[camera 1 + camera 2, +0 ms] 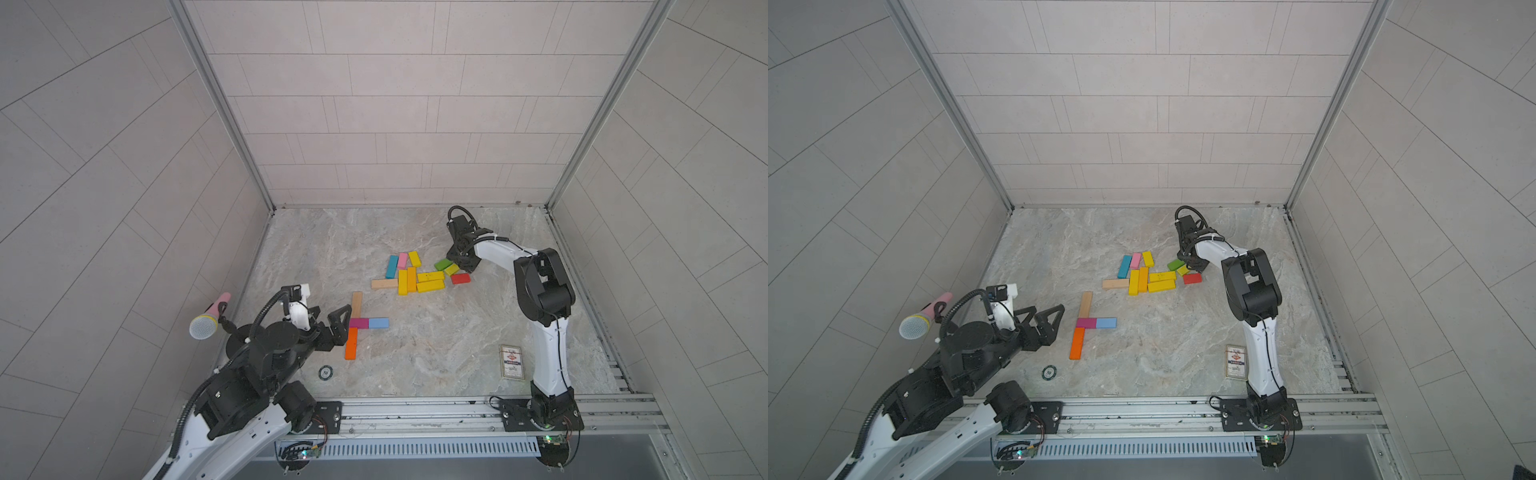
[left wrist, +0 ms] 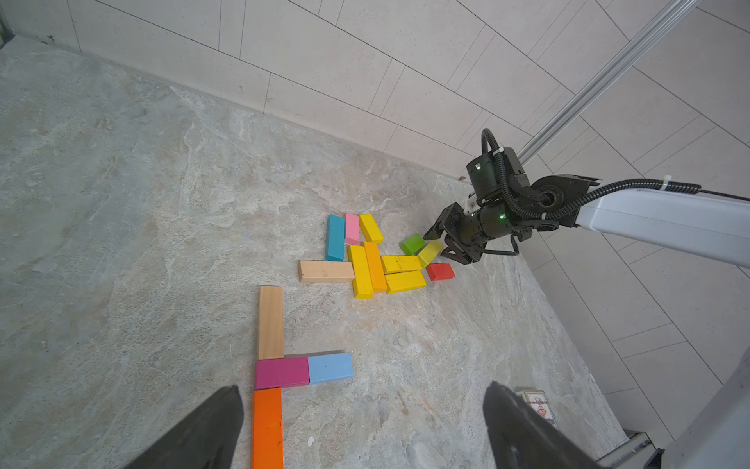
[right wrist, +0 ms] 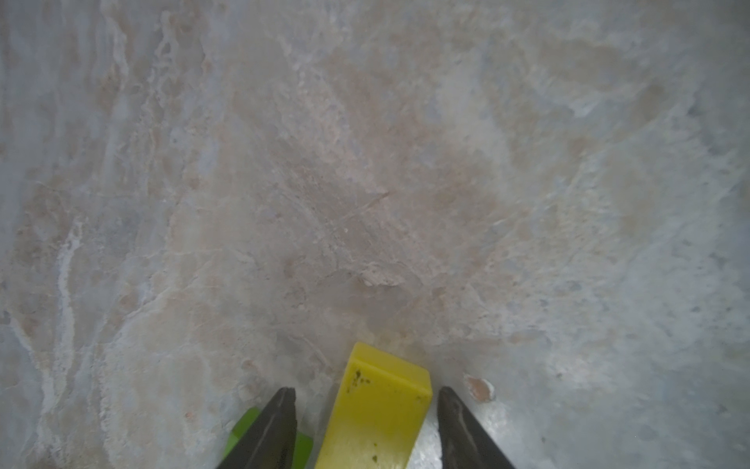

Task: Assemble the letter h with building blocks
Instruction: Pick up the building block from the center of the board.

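Two grippers of mine are in play. My right gripper [image 3: 363,392] is down at the surface [image 3: 365,162], jaws parted around a short yellow-green block [image 3: 381,410]. That block lies flat between the fingers. One finger is almost against its side and a sliver of bare surface shows before the other, so I am straddling it, not yet clamping it. Just outside that second finger sits a green block [image 3: 243,424], partly hidden behind the finger. Beyond it on the same side, in a top view, spreads the cluster of blocks [image 1: 411,276]: yellow, orange, teal, pink and plain wood, mostly touching one another. On the opposite side of this gripper, close by, lies a red block [image 1: 460,278], apart from the one I straddle.

My left gripper [image 2: 363,385] hangs spread wide and holds nothing. An orange block [image 2: 268,426] runs in between its fingers, close beside one of them. Just past the fingertips a magenta block [image 2: 282,372] meets the orange one's end, with a light blue block [image 2: 330,367] butted against it sideways. A long plain wooden block [image 2: 271,323] carries on farther out, in line with the orange.
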Tool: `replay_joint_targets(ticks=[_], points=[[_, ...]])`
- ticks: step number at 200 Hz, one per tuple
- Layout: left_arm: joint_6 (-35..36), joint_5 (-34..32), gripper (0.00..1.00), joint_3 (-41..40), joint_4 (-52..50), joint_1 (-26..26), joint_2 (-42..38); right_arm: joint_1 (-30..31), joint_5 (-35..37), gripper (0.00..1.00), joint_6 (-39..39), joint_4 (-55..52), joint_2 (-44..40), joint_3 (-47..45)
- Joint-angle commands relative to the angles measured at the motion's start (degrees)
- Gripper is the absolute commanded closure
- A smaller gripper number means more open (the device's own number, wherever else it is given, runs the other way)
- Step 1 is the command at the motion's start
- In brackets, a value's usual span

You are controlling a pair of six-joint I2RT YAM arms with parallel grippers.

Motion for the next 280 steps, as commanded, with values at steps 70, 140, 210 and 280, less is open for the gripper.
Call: replay_joint_targets(ticks=[70,140,210,280], points=[[0.2,-2.4,0.0,-0.3,-0.6,0.4,-0.8,0.9,4.7,0.6,-8.5,-8.1,3.9,1.4],[0.0,-2.1,0.0,-0.5,-0.4,0.3,0.1,1.2,2.8,0.68,-18.5,1.6,-1.0,-0.4],[0.0,-2.0,0.0,-0.7,0.0,0.3,-0.3,5.9,6.9,0.7,-25.4,-2.3,-19.0,-2.3],[0.7,-2.1,0.0,2.5,-2.6,0.3,-1.9,26.8,7.5,0.7,-15.7,-0.1,-37.1,-25.3]])
